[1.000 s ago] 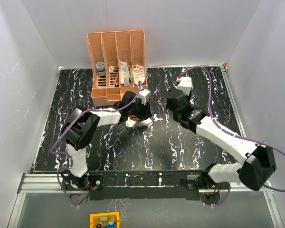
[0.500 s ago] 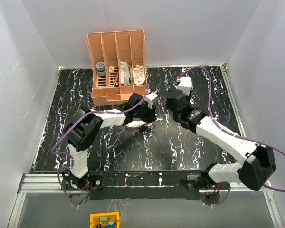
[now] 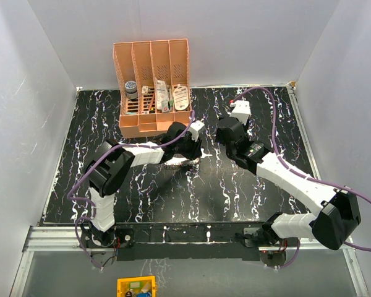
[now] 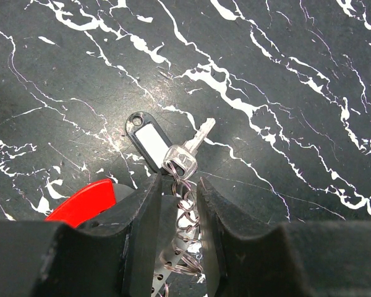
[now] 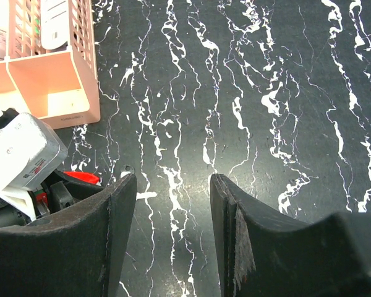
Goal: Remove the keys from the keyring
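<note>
Left wrist, left jaws low, pinching keys (image 4: pixel 185 159), right jaws parted

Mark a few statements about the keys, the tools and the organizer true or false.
1. The keyring runs between the fingers of the left tool. True.
2. The right tool holds a key. False: it is open, with only bare table between its fingers.
3. The silver key lies beside a black tag with a white label. True.
4. The orange organizer stands at the table's near edge. False: it stands at the far edge.
</note>
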Robot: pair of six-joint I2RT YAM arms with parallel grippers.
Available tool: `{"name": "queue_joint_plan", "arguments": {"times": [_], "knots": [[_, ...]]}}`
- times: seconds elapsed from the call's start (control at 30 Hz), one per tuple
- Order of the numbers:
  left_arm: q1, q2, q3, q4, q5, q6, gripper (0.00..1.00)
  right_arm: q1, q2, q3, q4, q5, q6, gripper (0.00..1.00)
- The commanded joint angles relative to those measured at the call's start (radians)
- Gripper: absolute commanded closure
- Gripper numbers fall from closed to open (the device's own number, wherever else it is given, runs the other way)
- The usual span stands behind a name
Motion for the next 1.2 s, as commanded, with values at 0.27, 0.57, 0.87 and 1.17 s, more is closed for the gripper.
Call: {"name": "queue_joint_plan", "arguments": {"times": [0.27, 0.57, 0.87, 1.17], "knots": [[-0.008, 0.001, 0.02, -0.009, -0.008, 0.008, 0.71, -0.004, -0.038, -0.008, 0.064, -0.015, -0.003, 0.5], [-0.011, 0.017, 0.019, -0.012, -0.023, 0.015, 0.72, -0.003, -0.045, -0.009, 0.069, -0.023, -0.003, 0.5], [-0.016, 0.042, 0.017, -0.012, -0.064, 0.025, 0.73, -0.002, -0.053, -0.011, 0.069, -0.024, -0.008, 0.5], [-0.017, 0.033, 0.012, -0.004, -0.079, 0.026, 0.73, -0.002, -0.059, -0.018, 0.07, -0.029, -0.011, 0.5]]}}
